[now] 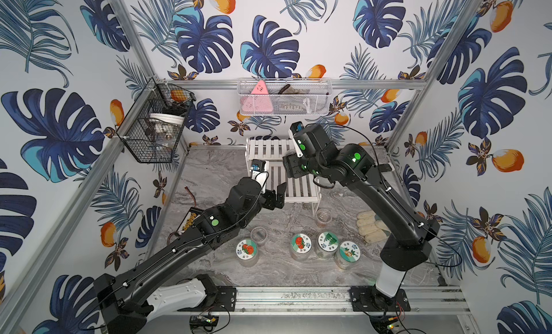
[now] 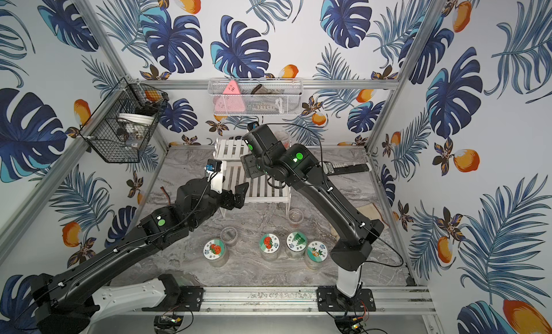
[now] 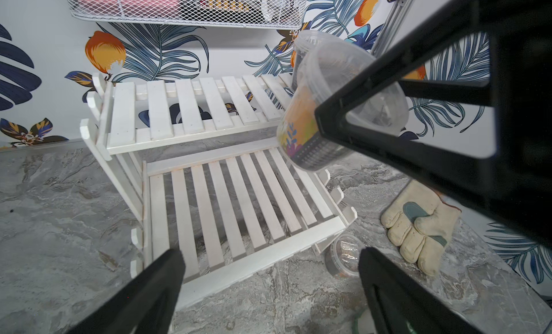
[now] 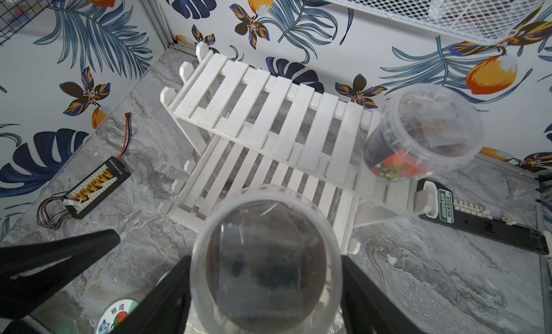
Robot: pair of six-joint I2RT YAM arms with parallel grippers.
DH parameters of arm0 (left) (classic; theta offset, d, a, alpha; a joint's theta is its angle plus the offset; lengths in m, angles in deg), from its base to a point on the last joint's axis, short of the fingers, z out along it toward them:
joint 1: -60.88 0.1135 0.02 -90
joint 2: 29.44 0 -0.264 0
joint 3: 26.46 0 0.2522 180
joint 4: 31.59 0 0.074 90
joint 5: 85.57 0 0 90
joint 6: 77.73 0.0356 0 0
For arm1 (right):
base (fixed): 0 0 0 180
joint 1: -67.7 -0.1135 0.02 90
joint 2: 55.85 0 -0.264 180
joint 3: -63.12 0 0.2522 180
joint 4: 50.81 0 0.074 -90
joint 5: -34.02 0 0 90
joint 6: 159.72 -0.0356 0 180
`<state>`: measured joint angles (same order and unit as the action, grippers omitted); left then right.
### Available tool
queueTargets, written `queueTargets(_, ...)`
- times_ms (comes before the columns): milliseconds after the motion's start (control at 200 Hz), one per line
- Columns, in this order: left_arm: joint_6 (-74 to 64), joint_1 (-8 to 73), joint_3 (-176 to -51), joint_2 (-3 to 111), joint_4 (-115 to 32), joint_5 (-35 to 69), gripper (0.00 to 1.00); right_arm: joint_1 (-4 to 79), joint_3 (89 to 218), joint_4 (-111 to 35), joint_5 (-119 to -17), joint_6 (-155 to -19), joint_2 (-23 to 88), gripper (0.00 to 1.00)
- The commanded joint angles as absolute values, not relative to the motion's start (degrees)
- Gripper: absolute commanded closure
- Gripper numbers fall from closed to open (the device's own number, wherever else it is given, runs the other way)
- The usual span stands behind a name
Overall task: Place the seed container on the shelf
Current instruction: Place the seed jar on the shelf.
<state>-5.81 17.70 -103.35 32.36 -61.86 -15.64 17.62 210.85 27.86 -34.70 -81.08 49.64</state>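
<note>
right gripper [image 4: 264,262] clamping the seed container [image 4: 265,290] over the shelf [image 4: 270,106]
side grip is leaving its base free to land; left gripper [image 3: 270,253] is hovering, jaws apart.

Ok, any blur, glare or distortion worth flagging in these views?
Both top views: even light, no harsh shadows. Right wrist view: the held seed container is soft and the shelf sharp. Left wrist view: crisp, with wide-angle bending toward the edges.

Four picture-lidded tubs [image 1: 301,245], two clear-lidded tubs [image 1: 258,235] on the worktop [image 1: 215,180], one shelved tub [image 4: 418,135], one lifted tub [image 4: 265,266]: eight in all. One shelf [image 1: 298,187], two baskets [image 1: 149,147], two arms [image 1: 382,198], one circuit board [image 4: 95,184], one black hand tool [image 4: 484,225].
</note>
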Motion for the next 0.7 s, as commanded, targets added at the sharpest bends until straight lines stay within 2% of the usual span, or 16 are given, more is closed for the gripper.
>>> queueTargets(0, -6.36, 19.80, -104.46, 33.28, -62.07, -12.07, 0.01, 18.67, 212.74, 27.02, -33.54, -79.95, 50.97, 0.25)
queueTargets(345, -6.09, 24.06, -108.77, 37.04, -62.51, -7.54, 0.01, 24.47, 216.13, 23.08, -37.49, -79.04, 56.00, 0.26)
queueTargets(691, -5.06, 25.85, -109.15, 37.85, -62.13, -6.99, 0.01, 25.95, 217.03, 17.91, -37.95, -78.45, 59.28, 0.26)
